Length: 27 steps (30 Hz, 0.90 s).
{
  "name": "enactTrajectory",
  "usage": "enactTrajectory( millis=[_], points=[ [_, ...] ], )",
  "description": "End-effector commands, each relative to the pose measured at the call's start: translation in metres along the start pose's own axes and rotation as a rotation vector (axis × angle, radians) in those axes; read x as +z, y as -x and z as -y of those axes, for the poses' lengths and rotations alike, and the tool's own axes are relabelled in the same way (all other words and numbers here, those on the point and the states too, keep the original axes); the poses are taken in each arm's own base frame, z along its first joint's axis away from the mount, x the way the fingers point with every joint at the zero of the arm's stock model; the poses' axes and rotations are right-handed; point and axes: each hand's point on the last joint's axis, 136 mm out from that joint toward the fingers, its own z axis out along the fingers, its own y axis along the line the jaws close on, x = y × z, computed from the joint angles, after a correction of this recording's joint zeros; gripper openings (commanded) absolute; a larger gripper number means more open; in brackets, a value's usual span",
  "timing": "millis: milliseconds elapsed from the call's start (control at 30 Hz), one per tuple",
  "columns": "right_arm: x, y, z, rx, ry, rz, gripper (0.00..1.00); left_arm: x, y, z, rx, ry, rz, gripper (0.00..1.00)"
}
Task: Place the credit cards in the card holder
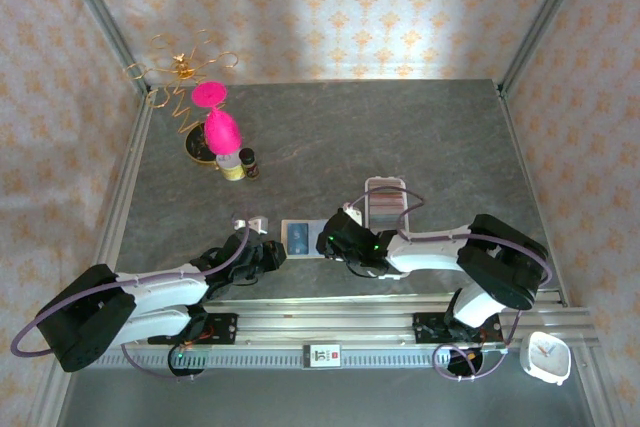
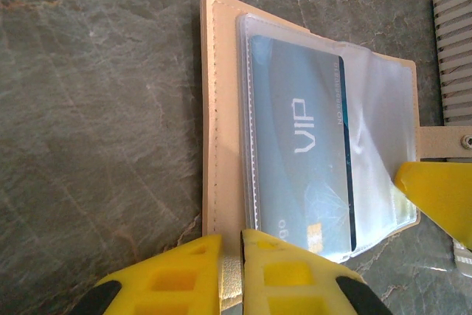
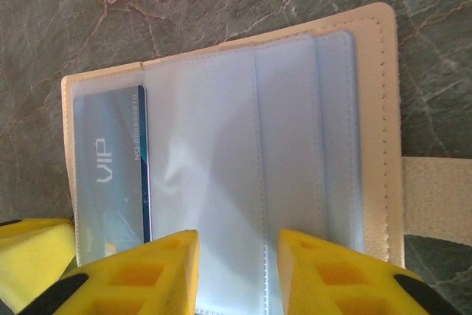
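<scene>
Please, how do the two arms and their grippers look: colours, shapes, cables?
The left arm and right arm have black joints and white links, each with a lilac cable looping alongside. The left gripper and right gripper have blocky yellow fingers with rectangular recesses and black bases.

At the left gripper (image 2: pixel 230 245), a tan, stitched, leather-like card holder (image 2: pixel 220 108) is seen, matt. Its clear plastic sleeves (image 3: pixel 221 167) are glossy and creased over a smooth blue-grey plastic card (image 2: pixel 295 145).

Lab booth; wallpaper (image 1: pixel 330 7), aluminium frame (image 1: pixel 100 22)
</scene>
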Motion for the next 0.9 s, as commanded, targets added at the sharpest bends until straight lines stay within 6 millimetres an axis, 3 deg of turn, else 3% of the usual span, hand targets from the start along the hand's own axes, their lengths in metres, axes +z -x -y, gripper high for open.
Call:
enactTrajectory(
  millis=[0,367,633,867],
  points=[
    [0.007,-0.007,0.000,0.012,0.002,-0.029,0.34,0.001,-0.005,-0.003,0.001,0.013,-0.011,0.13],
    [0.009,-0.006,-0.017,0.013,0.046,-0.044,0.35,0.001,-0.004,-0.001,0.007,0.012,-0.014,0.13],
    [0.008,-0.003,-0.047,0.056,0.174,-0.056,0.37,0.001,-0.004,-0.001,0.003,0.011,-0.012,0.13],
    [0.005,0.004,-0.060,0.074,0.217,-0.038,0.37,0.001,-0.007,-0.003,0.003,0.014,-0.018,0.13]
  ],
)
